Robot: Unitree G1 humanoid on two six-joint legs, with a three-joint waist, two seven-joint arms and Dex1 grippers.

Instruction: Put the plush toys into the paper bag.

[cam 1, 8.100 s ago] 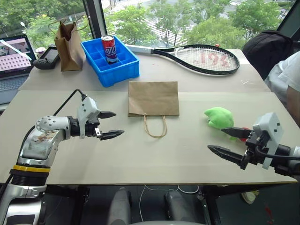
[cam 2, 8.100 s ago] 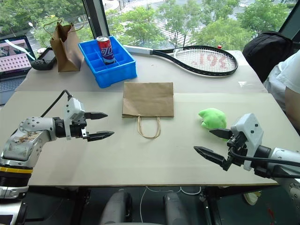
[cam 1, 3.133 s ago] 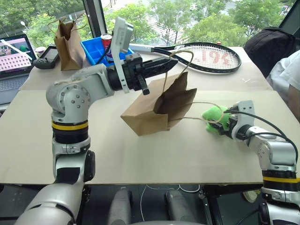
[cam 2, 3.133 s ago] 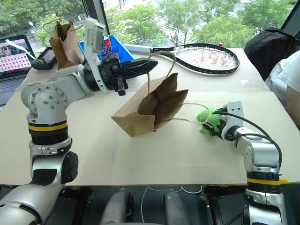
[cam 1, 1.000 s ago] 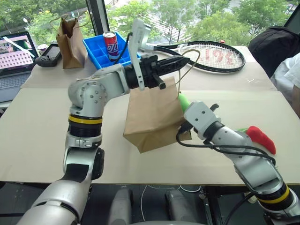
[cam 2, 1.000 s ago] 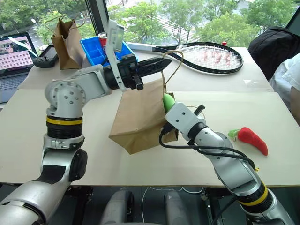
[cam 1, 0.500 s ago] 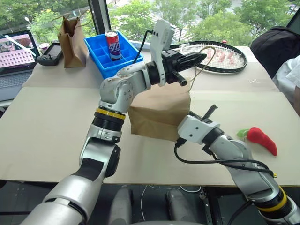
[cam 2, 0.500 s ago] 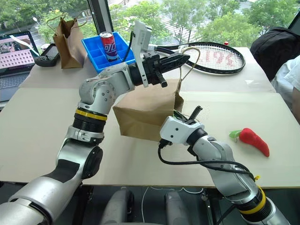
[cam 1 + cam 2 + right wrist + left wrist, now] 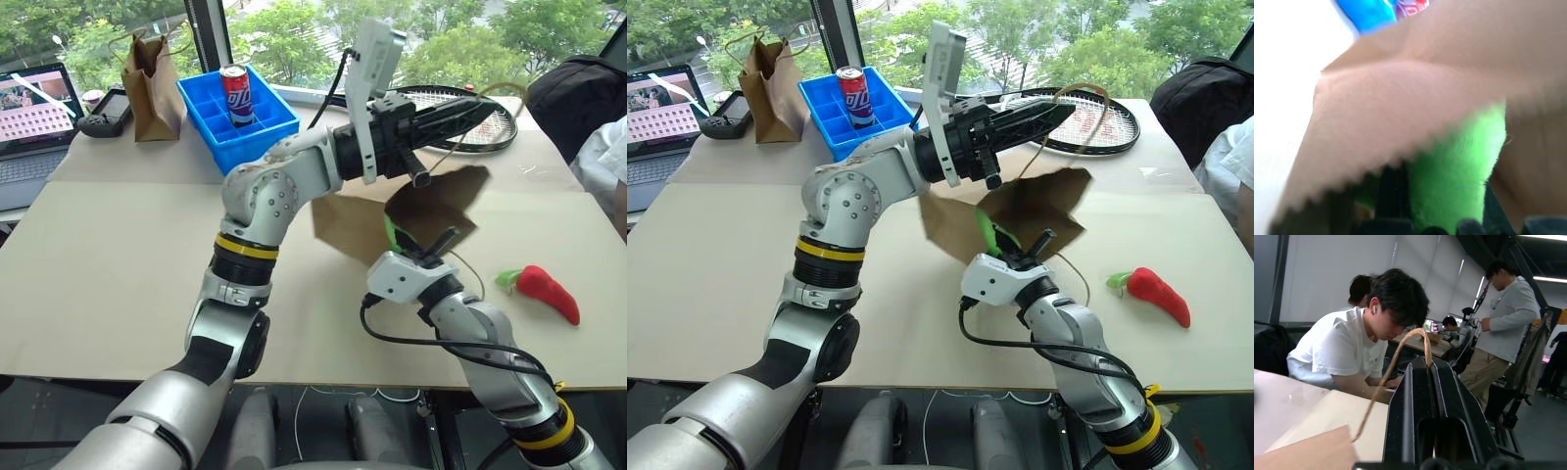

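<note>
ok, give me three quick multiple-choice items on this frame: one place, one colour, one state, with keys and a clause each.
1. Where is the red chili pepper toy?
A. inside the paper bag
B. on the table, beside the right arm
C. in the blue bin

2. What colour is the plush toy between the right gripper's jaws?
A. bright green
B. red
C. brown

3. How is the paper bag held?
A. lying flat on the table
B. standing by itself
C. lifted by a cord handle pinched in the left gripper

Key:
1 B: the head views show it lying on the table, outside the bag.
2 A: the right wrist view shows green fur at the bag's serrated edge.
3 C: the left wrist view shows the cord looped through the shut jaws, the bag hanging off the table.
</note>
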